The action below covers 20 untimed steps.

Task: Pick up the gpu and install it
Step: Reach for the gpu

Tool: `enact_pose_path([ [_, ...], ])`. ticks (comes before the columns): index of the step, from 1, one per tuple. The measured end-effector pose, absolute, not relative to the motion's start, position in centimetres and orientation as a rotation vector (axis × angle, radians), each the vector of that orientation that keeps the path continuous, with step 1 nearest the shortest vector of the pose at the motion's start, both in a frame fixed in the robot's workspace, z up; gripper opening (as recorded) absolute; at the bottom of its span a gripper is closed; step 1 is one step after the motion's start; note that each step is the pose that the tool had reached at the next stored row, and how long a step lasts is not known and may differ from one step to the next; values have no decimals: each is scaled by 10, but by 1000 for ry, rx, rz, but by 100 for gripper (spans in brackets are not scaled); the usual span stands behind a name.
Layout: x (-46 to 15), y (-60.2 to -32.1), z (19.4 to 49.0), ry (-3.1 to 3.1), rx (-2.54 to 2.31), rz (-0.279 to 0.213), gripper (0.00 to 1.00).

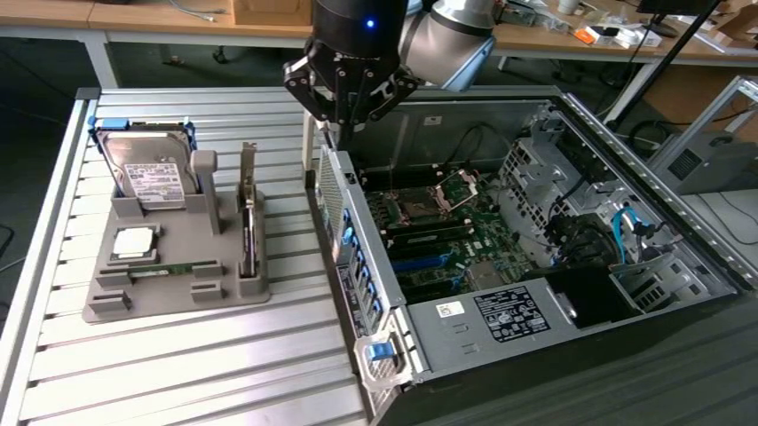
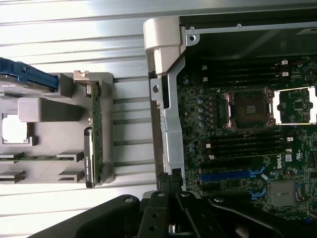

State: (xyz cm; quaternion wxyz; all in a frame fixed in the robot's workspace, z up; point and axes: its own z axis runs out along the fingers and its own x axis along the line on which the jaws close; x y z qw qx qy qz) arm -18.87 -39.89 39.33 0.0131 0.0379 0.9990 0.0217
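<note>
Hanging over the wall of the open computer case (image 1: 351, 232) that faced the grey holder (image 1: 177, 302), the gripper (image 1: 337, 124) had its fingers drawn tight together with nothing in their grasp. The gpu (image 1: 248, 226) stood apart from it, on the exterior view's left, slotted on its long edge in the holder on the slatted table (image 1: 177, 373). Its long axis ran from far to near in that view, roughly parallel to the case wall beside it, with the silver bracket end rising at the far end. In the wrist view the card (image 2: 94, 141) showed edge-on, a thin green strip with a dark part toward one end. A hard drive (image 1: 148, 173) stood upright in the same holder, and a narrow memory stick (image 1: 166, 269) stood on its long edge across its near part. Inside the case the motherboard (image 1: 438, 231) lay exposed.
</note>
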Motion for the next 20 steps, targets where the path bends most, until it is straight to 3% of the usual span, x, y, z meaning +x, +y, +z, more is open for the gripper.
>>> enact_pose_path([
  [20,-193,-399,393,3113,118,68,11],
])
